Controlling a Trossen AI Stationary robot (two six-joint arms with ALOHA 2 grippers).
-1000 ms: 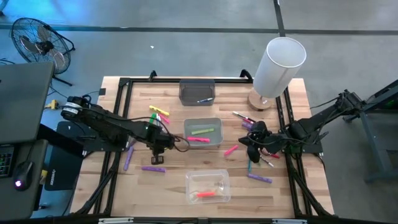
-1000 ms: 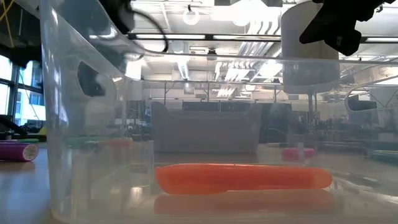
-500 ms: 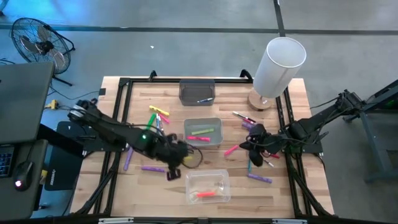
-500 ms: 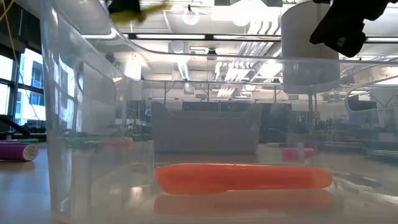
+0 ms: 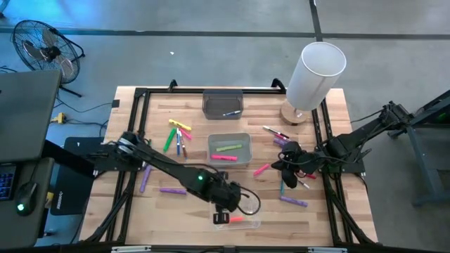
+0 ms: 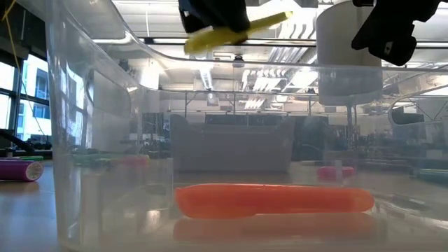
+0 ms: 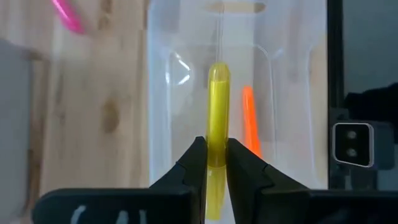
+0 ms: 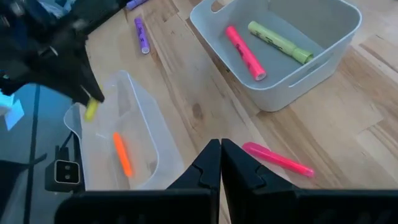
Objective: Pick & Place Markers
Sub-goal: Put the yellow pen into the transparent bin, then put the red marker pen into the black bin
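Observation:
My left gripper [image 7: 216, 152] hangs over the clear bin [image 5: 242, 205] near the table's front edge, shut on a yellow marker [image 7: 217, 106]. An orange marker [image 6: 273, 198] lies flat on that bin's floor. A grey bin [image 5: 211, 158] at mid-table holds a green and a pink marker [image 8: 242, 51]. Other markers lie loose on the wood: a pink one [image 8: 277, 158], purple ones [image 5: 172, 190], and a cluster at the left [image 5: 176, 133]. My right gripper [image 8: 219, 152] hovers shut over the table's right side, above a few loose markers [image 5: 295, 183], with nothing between its fingers. My left gripper pinches the yellow marker's barrel [image 7: 217, 146] between its two fingers, at about mid-length. The fingers slant down from the table's left. The marker is lifted clear above the clear bin; one end [image 6: 280, 17] sticks out past the fingertips and tilts slightly upward.
A dark bin [image 5: 223, 103] with one marker stands at the far edge. A tall white cylinder [image 5: 313, 70] stands on a wooden base at the far right. A black frame [image 5: 137, 126] runs along the table's sides. Bare wood lies between the bins.
My left gripper has travelled from the table's left-centre toward the near edge and the right, rising as it went. It has carried the yellow marker to above the clear bin and has stayed shut on it.

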